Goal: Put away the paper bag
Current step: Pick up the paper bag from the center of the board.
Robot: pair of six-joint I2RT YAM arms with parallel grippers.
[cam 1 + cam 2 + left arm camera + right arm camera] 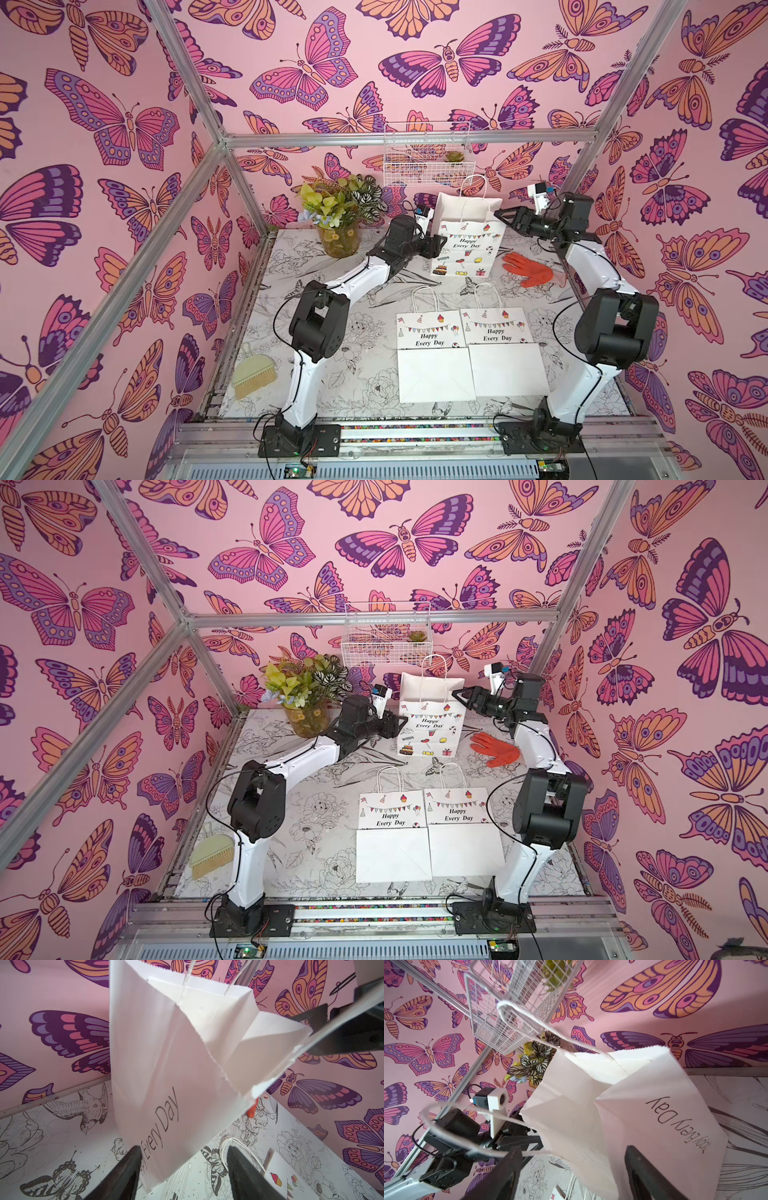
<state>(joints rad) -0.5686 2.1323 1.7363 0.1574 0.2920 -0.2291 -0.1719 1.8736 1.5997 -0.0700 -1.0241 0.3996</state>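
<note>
Top views: both tools are open at the upright paper bag [467,249], which stands on the far part of the counter [353,386].
Nearest to the robot's bases, a first folded bag [434,361] and a second folded bag [505,353] lie flat just beside each other, and a green brush [254,374] lies well apart at the left edge. Farther back, the paper bag stands with its mouth open, and an orange glove [528,270] lies near its right side. The left tool [440,248] is partway up the bag's left edge. In the left wrist view the paper sits between the fingers, close to one finger [124,1169] and apart from the other, so nothing is clamped. The right tool [500,217] is at the bag's upper right corner with its jaws wide apart. Behind stand a vase of plants [338,237] and, on the wall, a wire basket [428,170].
</note>
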